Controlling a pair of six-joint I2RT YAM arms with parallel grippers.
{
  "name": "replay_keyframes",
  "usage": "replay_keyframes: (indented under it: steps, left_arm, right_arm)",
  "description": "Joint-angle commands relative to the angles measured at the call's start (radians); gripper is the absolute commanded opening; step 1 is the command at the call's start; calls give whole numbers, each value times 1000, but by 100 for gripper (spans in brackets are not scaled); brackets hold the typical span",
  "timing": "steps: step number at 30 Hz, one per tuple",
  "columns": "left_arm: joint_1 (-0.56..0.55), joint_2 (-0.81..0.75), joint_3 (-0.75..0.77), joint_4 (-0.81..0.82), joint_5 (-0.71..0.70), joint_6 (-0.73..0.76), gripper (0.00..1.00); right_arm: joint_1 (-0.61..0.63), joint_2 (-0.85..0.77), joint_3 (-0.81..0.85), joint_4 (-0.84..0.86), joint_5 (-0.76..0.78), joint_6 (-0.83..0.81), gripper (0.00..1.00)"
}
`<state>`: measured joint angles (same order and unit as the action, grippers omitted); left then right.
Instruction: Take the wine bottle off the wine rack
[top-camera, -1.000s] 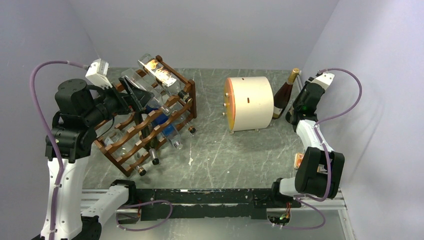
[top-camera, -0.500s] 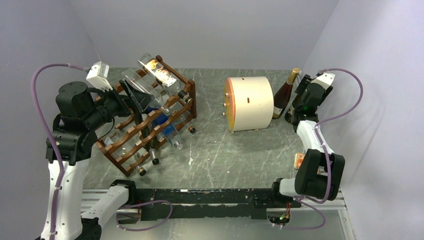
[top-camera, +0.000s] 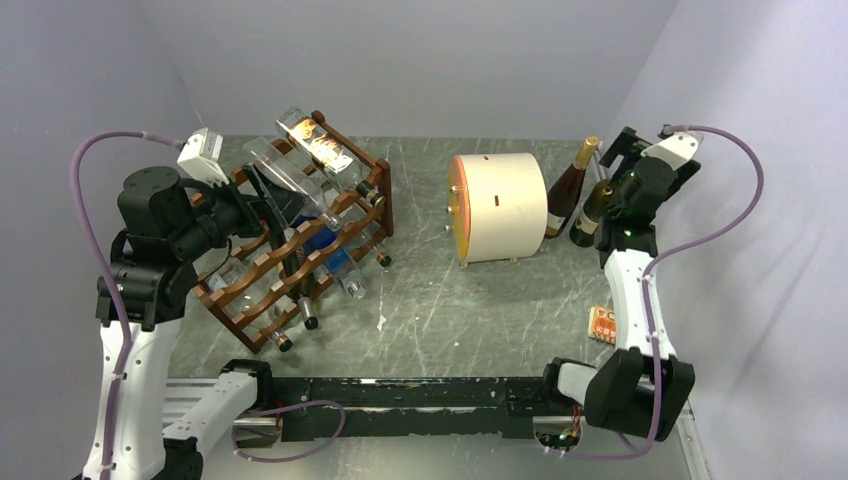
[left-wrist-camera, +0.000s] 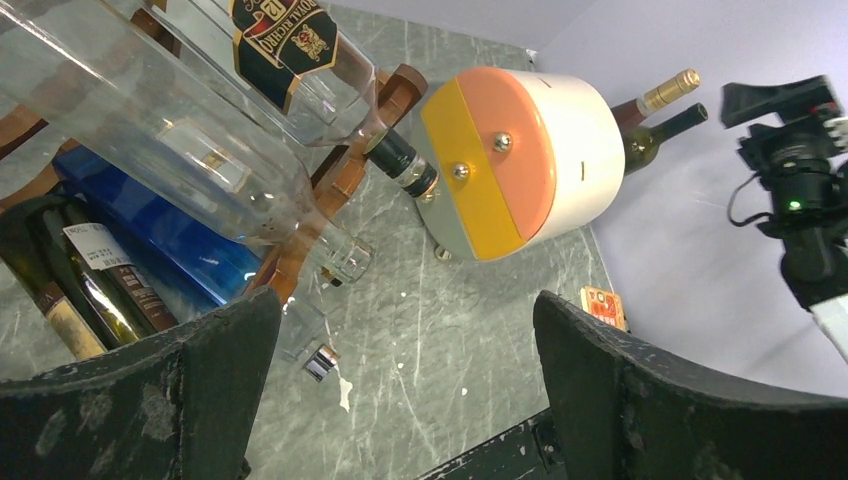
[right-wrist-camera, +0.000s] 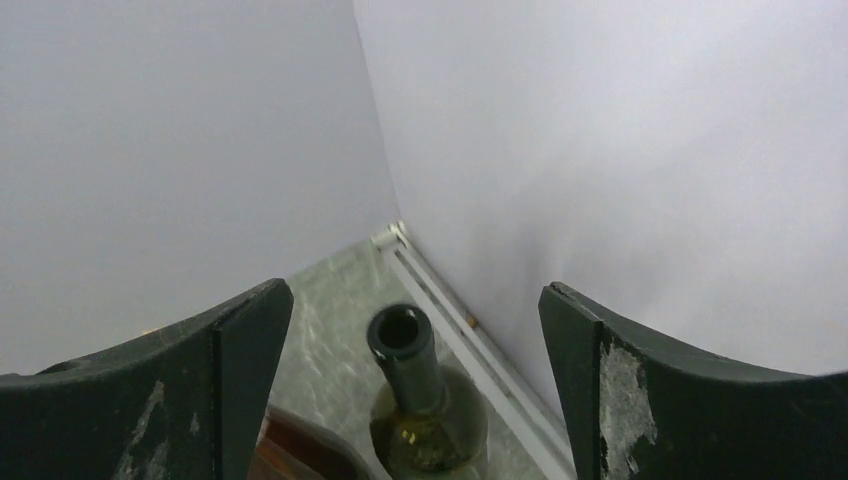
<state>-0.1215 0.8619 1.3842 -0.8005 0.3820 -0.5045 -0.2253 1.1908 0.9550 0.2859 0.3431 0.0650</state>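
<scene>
Two bottles (top-camera: 567, 192) stand near the wide-open right gripper (right-wrist-camera: 410, 296); left gripper (left-wrist-camera: 405, 300) gapes by one wine rack (top-camera: 300, 250).

I see my left gripper (top-camera: 272, 198) at the wine rack (top-camera: 262, 268), against its clear bottles (top-camera: 318, 145); my right gripper (top-camera: 615, 150) hangs above a dark wine bottle (top-camera: 590, 212) near the cream drum (top-camera: 505, 205).

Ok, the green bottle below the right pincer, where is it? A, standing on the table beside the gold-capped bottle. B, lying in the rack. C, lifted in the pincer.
A: the green bottle stands upright on the table next to the gold-capped bottle, the right pincer open above it.
</scene>
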Motion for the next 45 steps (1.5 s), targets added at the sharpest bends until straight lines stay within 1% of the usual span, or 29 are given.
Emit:
replay_keyframes:
  steps: [1, 6, 9, 11, 15, 18, 20, 22, 25, 27, 30, 33, 36, 38, 40, 42, 43, 44, 45]
  left_arm:
    - [-3, 12, -2, 10, 4, 24, 100]
    - [-4, 30, 3, -3, -72, 36, 99]
    - [-4, 35, -22, 17, -125, 36, 100]
    - [-4, 35, -51, 52, -140, 28, 100]
    - [-3, 53, -113, 131, -186, -26, 99]
    - [-3, 106, -100, 149, -213, -80, 98]
    - [-3, 133, -102, 178, -227, -117, 98]
    - [-3, 151, -101, 189, -278, -150, 98]
    - [-3, 169, -113, 214, -342, -185, 98]
    - [-2, 180, -134, 250, -364, -199, 96]
    - [20, 208, -154, 294, -338, -226, 95]
    - [51, 232, -179, 335, -286, -269, 95]
    - [75, 256, -205, 368, -241, -297, 95]
    - [86, 261, -224, 387, -245, -305, 95]
    - [98, 266, -239, 400, -239, -306, 95]
    - [108, 273, -256, 418, -233, -306, 95]
    - [114, 277, -264, 427, -228, -308, 95]
    - [121, 281, -271, 440, -217, -310, 95]
    - [129, 288, -278, 454, -203, -312, 95]
  right_arm:
    - [-6, -90, 88, -84, -55, 28, 100]
    - [3, -138, 139, -136, -180, 40, 100]
    - [47, -146, 168, -158, -284, 13, 100]
    - [105, -140, 203, -195, -311, -6, 100]
    - [279, -132, 248, -242, -304, -41, 100]
    - [389, -118, 291, -293, -362, -53, 100]
    - [429, -123, 300, -300, -392, -52, 100]
    - [441, -142, 277, -269, -420, -14, 100]
    - [441, -193, 217, -217, -413, 103, 100]
    - [441, -215, 199, -223, -423, 121, 100]
    - [442, -217, 225, -281, -470, 83, 100]
    - [448, -222, 245, -338, -474, 70, 100]
    - [458, -261, 214, -316, -495, 101, 100]
    - [458, -292, 175, -277, -485, 137, 100]
    - [458, -306, 154, -269, -429, 190, 100]
    - [458, -305, 159, -300, -294, 304, 100]
    - [458, -299, 171, -343, -213, 378, 100]
    - [458, -294, 184, -382, -165, 419, 100]
    - [459, -291, 192, -404, -152, 433, 100]
